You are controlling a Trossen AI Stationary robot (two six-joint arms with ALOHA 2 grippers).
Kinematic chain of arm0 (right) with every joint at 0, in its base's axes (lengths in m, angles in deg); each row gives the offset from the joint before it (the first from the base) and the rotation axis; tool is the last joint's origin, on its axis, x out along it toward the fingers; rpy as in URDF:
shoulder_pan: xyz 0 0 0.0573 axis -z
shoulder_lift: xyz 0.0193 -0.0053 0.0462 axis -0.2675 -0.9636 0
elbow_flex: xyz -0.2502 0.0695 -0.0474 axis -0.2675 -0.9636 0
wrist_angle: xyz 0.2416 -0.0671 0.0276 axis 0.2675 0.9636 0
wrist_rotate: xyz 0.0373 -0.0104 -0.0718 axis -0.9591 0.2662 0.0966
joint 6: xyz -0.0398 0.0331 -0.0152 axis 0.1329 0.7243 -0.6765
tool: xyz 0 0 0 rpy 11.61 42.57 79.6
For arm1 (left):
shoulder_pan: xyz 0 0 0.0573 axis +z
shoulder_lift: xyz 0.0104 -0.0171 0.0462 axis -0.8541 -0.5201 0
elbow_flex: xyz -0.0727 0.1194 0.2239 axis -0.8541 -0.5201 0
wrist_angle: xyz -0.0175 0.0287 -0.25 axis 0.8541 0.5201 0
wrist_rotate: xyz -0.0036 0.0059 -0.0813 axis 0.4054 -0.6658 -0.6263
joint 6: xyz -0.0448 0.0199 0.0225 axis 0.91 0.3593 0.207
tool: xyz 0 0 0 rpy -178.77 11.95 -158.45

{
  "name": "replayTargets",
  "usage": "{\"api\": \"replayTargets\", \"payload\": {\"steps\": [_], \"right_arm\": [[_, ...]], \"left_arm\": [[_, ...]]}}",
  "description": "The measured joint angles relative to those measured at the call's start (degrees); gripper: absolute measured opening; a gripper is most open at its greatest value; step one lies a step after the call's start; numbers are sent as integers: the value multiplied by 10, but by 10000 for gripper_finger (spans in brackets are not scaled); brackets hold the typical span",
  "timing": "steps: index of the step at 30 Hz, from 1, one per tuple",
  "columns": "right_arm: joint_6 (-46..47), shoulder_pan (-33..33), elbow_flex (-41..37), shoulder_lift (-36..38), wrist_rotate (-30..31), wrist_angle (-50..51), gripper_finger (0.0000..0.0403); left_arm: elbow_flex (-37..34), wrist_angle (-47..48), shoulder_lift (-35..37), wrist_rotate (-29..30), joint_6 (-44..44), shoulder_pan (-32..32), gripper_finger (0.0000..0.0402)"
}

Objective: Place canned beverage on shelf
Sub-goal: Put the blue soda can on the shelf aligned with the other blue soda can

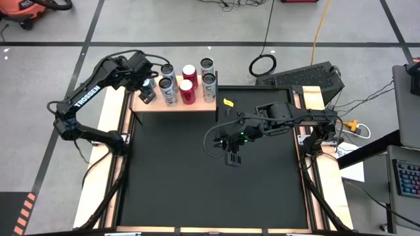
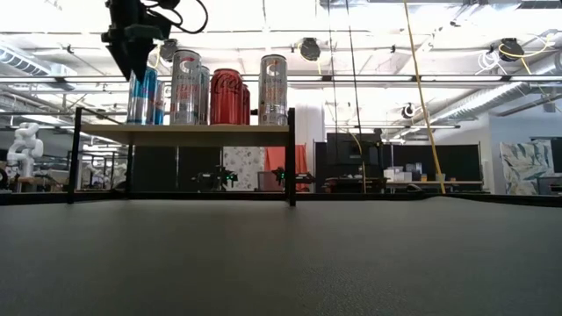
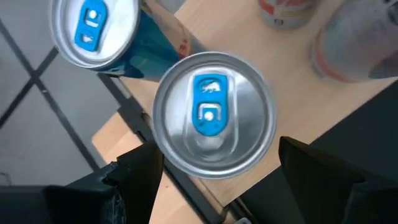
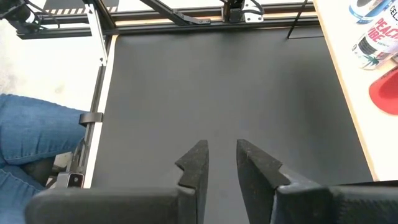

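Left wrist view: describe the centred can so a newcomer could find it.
Find the shelf at the table's far edge, then its left end. The can stands between the left gripper's fingers; its neighbour, also blue-tabbed, stands outside them.

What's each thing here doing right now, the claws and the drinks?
Left pincer: open, fingers either side of a blue-tabbed can.
Blue-tabbed can: upright on the shelf's edge, not gripped.
Shelf: holding several upright cans.
Red cans: upright, untouched.
Right pincer: nearly closed, empty, over the black mat.
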Motion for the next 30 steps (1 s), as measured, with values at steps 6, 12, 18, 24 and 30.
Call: {"api": "replayTargets", "payload": {"steps": [6,12,18,24,30], "right_arm": [[0,0,0,0,0,0,68],[0,0,0,0,0,0,68],[0,0,0,0,0,0,68],[21,0,0,0,0,0,68],[30,0,0,0,0,0,68]], "left_arm": [[0,-19,0,-23,24,0,301],[0,-36,0,-34,34,0,301],[0,-44,0,-31,33,0,301],[0,-46,0,-19,9,0,301],[0,-28,0,-18,-14,0,301]]}}
